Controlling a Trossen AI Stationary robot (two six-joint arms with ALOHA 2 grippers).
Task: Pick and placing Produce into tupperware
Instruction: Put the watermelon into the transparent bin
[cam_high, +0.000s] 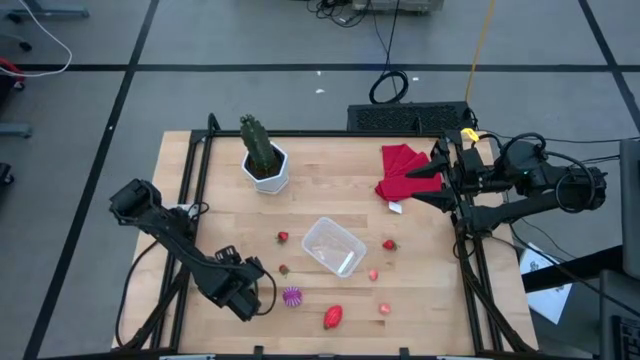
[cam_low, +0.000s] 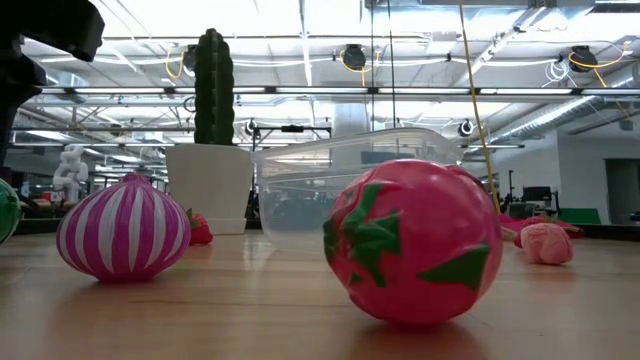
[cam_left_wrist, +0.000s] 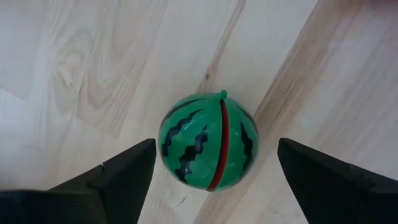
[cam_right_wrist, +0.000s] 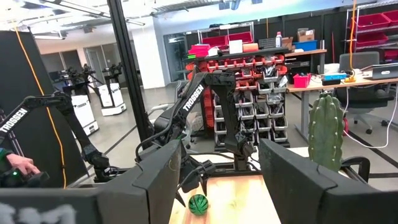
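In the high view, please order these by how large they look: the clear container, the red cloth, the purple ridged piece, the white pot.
1. red cloth and clear container: alike, not ranked
2. white pot
3. purple ridged piece

Left end effector (cam_left_wrist: 211, 171) lowered, fingers spread; right end effector (cam_high: 428, 186) raised, open.

Glossy plastic melon (cam_left_wrist: 208, 140) on smooth, matt wooden table (cam_left_wrist: 93, 62); clear plastic tupperware (cam_high: 333, 246).
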